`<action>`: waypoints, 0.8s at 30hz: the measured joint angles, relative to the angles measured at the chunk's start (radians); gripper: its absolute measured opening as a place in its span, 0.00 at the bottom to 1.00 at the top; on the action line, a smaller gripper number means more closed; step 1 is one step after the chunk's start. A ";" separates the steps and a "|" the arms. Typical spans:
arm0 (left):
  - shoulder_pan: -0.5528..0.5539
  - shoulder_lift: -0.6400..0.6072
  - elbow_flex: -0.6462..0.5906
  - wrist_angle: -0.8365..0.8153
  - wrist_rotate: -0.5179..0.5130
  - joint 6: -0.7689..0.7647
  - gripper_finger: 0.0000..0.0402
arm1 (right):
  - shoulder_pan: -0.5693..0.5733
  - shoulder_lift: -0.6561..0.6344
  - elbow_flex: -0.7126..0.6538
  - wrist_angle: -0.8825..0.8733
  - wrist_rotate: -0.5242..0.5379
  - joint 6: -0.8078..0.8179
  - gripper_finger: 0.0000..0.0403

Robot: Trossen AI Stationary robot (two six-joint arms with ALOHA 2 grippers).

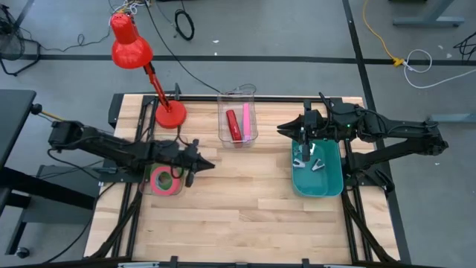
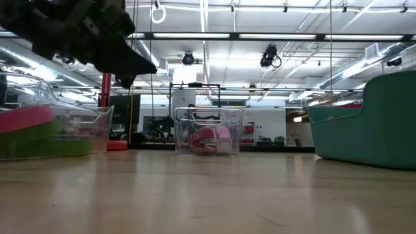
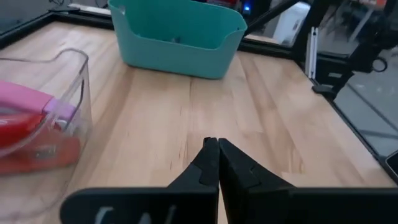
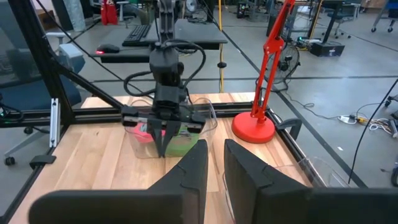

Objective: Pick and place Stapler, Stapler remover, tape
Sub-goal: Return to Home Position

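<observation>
Tape rings (image 2: 23,120), pink over green, lie in the clear bin (image 2: 91,130) just nearside of the red lamp (image 1: 170,115), the left gripper (image 3: 212,149) beside it with fingers pressed together, the right gripper (image 4: 215,149) well right of the lamp above the teal bin (image 1: 333,186), its 2 fingers narrowly apart.

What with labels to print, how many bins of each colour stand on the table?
Transparent bins: 2, the left bin and the middle bin
Teal bins: 1, the teal bin
Total: 3
</observation>
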 joint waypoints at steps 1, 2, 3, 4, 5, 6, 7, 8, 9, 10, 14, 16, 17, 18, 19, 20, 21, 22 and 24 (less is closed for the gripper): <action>0.000 -0.008 -0.025 0.029 0.001 -0.007 0.00 | 0.000 0.000 0.000 0.000 0.000 0.000 0.14; 0.000 -0.017 -0.050 0.052 0.001 -0.019 0.00 | 0.000 0.000 0.000 0.000 0.000 0.000 0.14; 0.000 -0.027 -0.072 0.069 0.001 -0.022 0.00 | 0.000 0.000 0.000 0.000 0.000 0.000 0.14; 0.000 -0.040 -0.090 0.078 0.001 -0.026 0.00 | 0.000 0.000 0.000 0.000 0.000 0.001 0.14; 0.000 -0.052 -0.105 0.083 0.001 -0.033 0.00 | 0.000 0.000 0.000 0.000 0.000 0.002 0.14; 0.000 -0.067 -0.121 0.084 0.001 -0.042 0.00 | 0.000 0.000 0.000 0.000 0.000 0.002 0.14; 0.000 -0.081 -0.137 0.084 0.001 -0.046 0.00 | 0.000 0.000 0.000 0.000 0.000 0.002 0.14; 0.000 -0.095 -0.152 0.086 0.001 -0.046 0.00 | 0.000 0.000 0.000 0.000 0.000 0.002 0.14; 0.000 -0.112 -0.166 0.087 0.001 -0.046 0.00 | 0.000 0.000 0.000 0.000 0.000 0.002 0.14; 0.000 -0.129 -0.179 0.090 0.001 -0.046 0.00 | 0.000 0.000 0.000 0.000 0.000 0.002 0.14; 0.000 -0.190 -0.227 0.089 0.001 -0.046 0.00 | 0.000 0.000 0.000 0.000 0.000 0.001 0.14; 0.000 -0.218 -0.248 0.091 0.001 -0.046 0.00 | 0.000 0.000 0.000 0.000 0.000 0.001 0.14; 0.000 -0.234 -0.260 0.089 0.001 -0.046 0.00 | 0.000 0.000 0.000 0.000 0.000 0.001 0.14; 0.000 -0.247 -0.269 0.089 0.001 -0.046 0.00 | 0.000 0.000 0.000 0.000 0.000 0.001 0.14; 0.000 -0.261 -0.278 0.089 0.001 -0.046 0.00 | 0.000 0.000 0.000 0.000 0.000 0.001 0.14; 0.000 -0.276 -0.289 0.087 0.001 -0.046 0.00 | 0.000 0.000 0.000 0.000 0.000 0.000 0.14; 0.000 -0.288 -0.296 0.086 0.001 -0.046 0.00 | 0.000 0.000 0.000 0.000 0.000 0.000 0.14; 0.000 -0.301 -0.305 0.086 0.001 -0.046 0.00 | 0.000 0.000 0.000 0.000 0.000 -0.001 0.14; 0.000 -0.326 -0.322 0.086 0.001 -0.047 0.01 | 0.000 0.000 0.000 0.000 0.000 -0.001 0.14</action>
